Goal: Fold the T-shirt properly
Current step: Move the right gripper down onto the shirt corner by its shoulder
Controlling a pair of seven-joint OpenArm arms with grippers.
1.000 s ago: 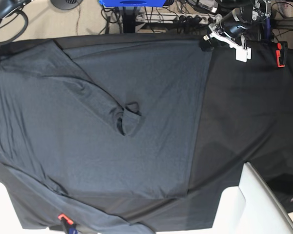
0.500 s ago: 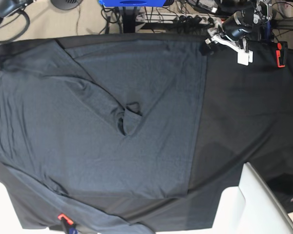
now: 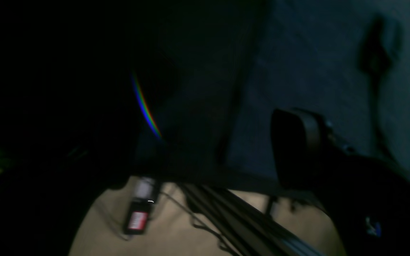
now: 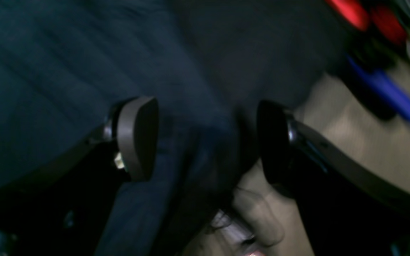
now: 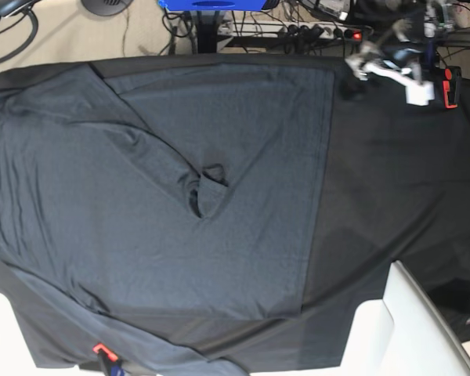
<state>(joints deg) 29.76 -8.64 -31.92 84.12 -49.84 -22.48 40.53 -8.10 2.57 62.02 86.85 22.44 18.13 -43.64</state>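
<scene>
The T-shirt (image 5: pixel 180 196) lies spread flat over the black table cloth (image 5: pixel 399 196), one sleeve folded across its middle. My left gripper (image 5: pixel 384 69) hangs just past the shirt's far corner, over bare cloth, fingers apart and empty. My right gripper (image 4: pixel 205 142) stands open above the shirt's edge, pads (image 4: pixel 137 137) gripping nothing.

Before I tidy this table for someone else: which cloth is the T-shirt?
On the black cloth-covered table, the large slate-grey knit T-shirt covers the camera's left and middle. It is lighter and bluer than the black covering, with a small puckered fold near its centre.
</scene>
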